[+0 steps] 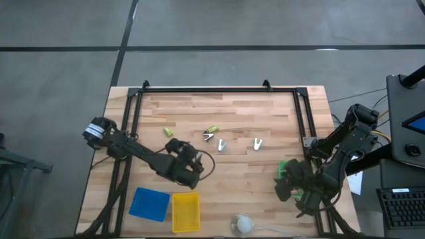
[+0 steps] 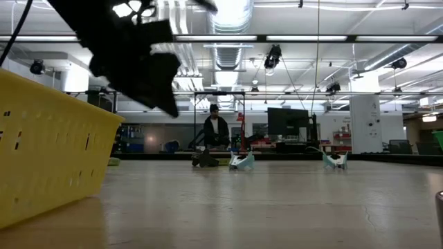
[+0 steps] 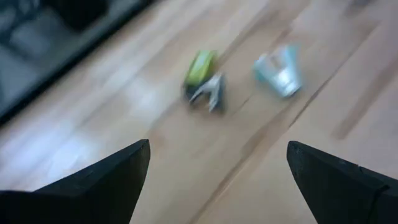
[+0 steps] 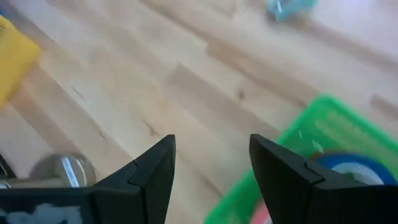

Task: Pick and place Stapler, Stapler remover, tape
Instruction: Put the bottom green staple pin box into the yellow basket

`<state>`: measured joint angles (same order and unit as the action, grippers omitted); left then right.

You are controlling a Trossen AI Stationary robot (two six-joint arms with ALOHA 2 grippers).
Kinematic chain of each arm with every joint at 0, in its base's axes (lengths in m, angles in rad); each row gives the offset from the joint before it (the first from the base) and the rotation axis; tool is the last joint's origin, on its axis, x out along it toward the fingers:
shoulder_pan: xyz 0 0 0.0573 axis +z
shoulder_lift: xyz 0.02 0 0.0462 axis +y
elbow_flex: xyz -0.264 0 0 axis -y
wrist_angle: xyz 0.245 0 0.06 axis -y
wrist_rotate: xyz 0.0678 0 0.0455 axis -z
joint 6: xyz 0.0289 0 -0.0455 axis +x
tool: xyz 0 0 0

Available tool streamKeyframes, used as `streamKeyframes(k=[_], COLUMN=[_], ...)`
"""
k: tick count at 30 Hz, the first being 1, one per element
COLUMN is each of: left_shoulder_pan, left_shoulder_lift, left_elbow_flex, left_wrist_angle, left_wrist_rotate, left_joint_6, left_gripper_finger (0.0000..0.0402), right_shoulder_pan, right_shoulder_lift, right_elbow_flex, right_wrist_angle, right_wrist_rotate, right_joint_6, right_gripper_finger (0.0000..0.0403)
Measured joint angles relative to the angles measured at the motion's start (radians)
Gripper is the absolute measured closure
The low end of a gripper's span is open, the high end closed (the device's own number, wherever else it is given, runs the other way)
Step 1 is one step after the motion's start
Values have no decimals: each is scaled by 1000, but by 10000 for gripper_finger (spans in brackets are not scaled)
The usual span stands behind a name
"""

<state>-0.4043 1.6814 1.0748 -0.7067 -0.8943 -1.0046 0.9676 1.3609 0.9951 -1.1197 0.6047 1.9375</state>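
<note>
Overhead, the left gripper [image 1: 193, 167] hangs above the middle of the wooden tabletop [image 1: 232, 116], toward its near edge, with nothing between its fingers [image 3: 109, 180], which stand wide apart in the left wrist view. Past those fingers lie a small green stapler [image 3: 200, 67] with a dark staple remover [image 3: 209, 94] touching it, and just beside them a pale blue staple remover [image 3: 280, 70]; in the high view these sit near the tabletop's centre, with a second pale remover [image 1: 257, 143] further toward the right edge and another small green stapler [image 1: 169, 132] toward the left. Near the front edge, left of centre, a blue bin [image 1: 149, 203] and a yellow basket [image 1: 185, 212] stand side by side, touching. The right gripper [image 1: 287, 188] sits close to the right edge, toward the near corner, over a green basket [image 4: 323, 127]; its fingers [image 4: 152, 168] are parted and empty. Inside that green basket the right wrist view shows a blue tape roll [image 4: 351, 167] and a bit of red beside it, too little to name. A round metallic object [image 1: 243, 224] rests at the front edge, between the yellow basket and the right arm. From table height, the yellow basket fills the near left, and a person [image 2: 216, 130] is in the room beyond the far edge.
</note>
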Motion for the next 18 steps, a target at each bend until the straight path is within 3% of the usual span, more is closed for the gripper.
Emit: streamKeyframes(k=[4, 8, 14, 18], left_shoulder_pan=[14, 29, 68, 66], left_shoulder_lift=[-1, -1, -2, -2], left_elbow_flex=[-17, -47, -94, -114], left_wrist_angle=[-139, -165, -166, -154], left_wrist_rotate=[104, 240, 410, 448], left_joint_6=[-151, -239, -327, -426], left_gripper_finger=[21, 21, 21, 21], right_shoulder_pan=[0, -4, -6, -6], right_shoulder_lift=[0, 0, 0, 0], right_elbow_flex=[0, 0, 0, 16], right_wrist_angle=[0, 1, 2, 1], right_wrist_rotate=[173, 301, 369, 389], right_joint_6=[-54, -140, -245, -338], right_gripper_finger=[202, 202, 202, 202])
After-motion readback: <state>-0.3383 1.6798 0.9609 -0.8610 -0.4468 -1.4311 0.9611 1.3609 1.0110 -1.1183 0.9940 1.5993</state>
